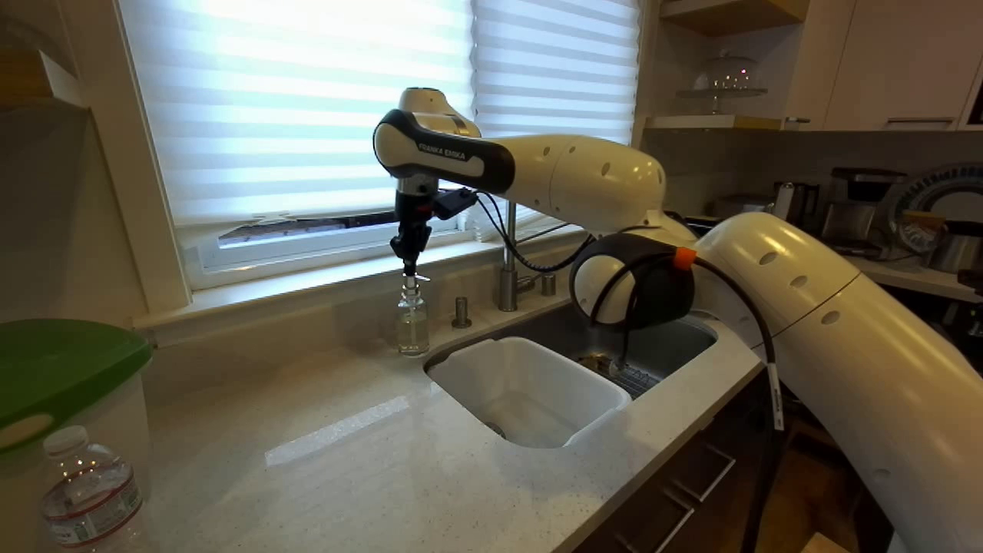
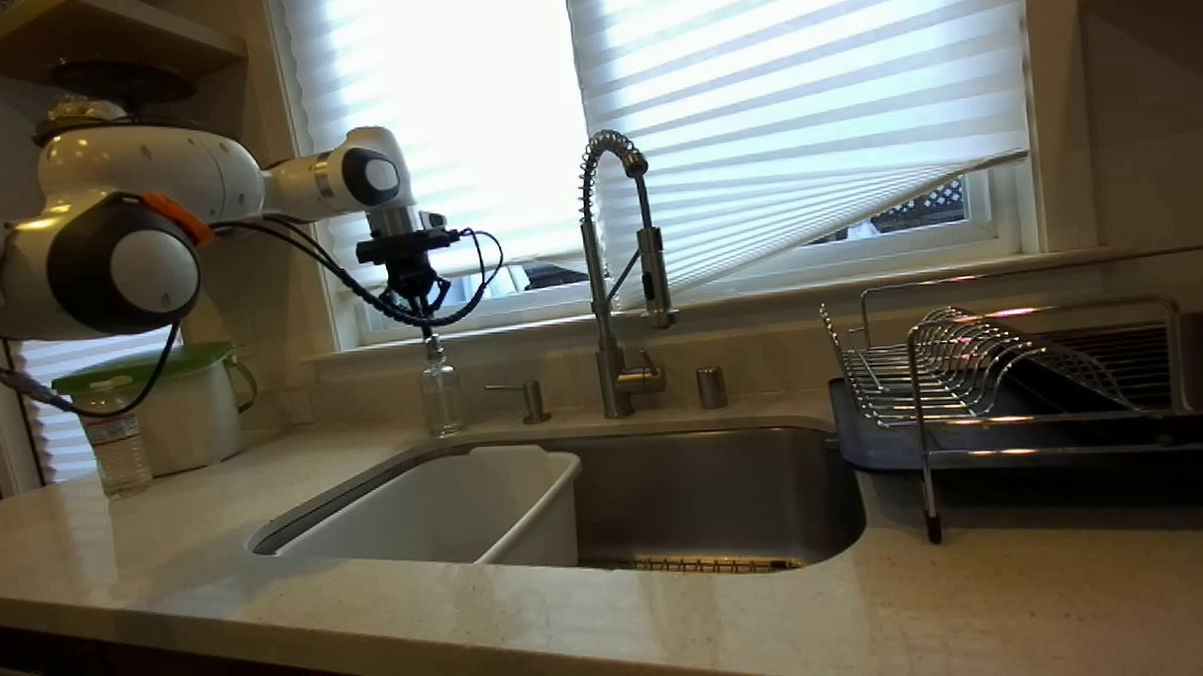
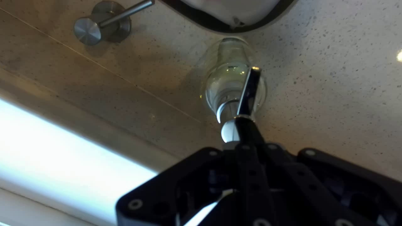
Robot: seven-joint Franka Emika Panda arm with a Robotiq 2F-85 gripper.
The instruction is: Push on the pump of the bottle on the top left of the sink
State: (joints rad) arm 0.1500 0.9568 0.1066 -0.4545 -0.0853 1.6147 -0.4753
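The clear bottle [image 1: 413,329] stands upright on the countertop, at the sink's back corner near the window. It also shows in an exterior view [image 2: 444,399] and in the wrist view [image 3: 232,73]. Its silvery pump [image 1: 415,279] has a short nozzle [image 3: 250,91], pointing up the wrist picture. My gripper [image 1: 410,269] points straight down with its fingers together, its tips at the top of the pump; it also shows in an exterior view [image 2: 425,329] and in the wrist view [image 3: 246,125]. The fingers partly hide the pump head. The steel sink [image 2: 717,484] holds a white tub [image 2: 523,526] in its left half.
A metal soap dispenser [image 2: 533,400] stands beside the bottle. The tall faucet [image 2: 608,368] is behind the sink. A dish rack [image 2: 963,365] stands on the right. A green-lidded container [image 2: 199,412] and a water bottle [image 2: 117,445] stand on the left. The window sill [image 1: 338,269] runs behind.
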